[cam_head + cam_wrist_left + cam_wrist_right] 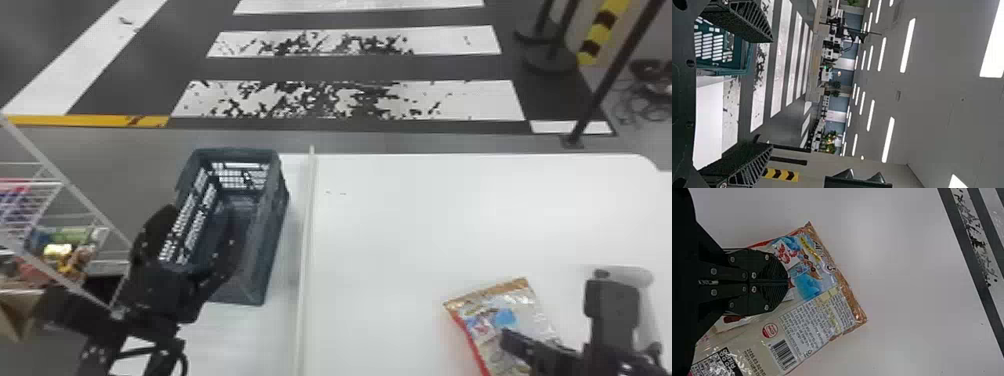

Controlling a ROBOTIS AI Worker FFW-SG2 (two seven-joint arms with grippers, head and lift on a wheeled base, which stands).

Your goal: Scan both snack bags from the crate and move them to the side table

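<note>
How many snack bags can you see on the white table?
1. The snack bag lies on the white table, at the right end effector. Another might be hidden inside the crate, because the left arm covers part of it.

A wire rack [75,194] at left holds colourful packages [65,252] — beyond are white floor stripes [475,100] and a black post [607,85].

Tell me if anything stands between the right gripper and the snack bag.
Nothing visible does. The right gripper, fingers together, has its tips right at the printed face of the snack bag, though whether they pinch it isn't clear.
</note>
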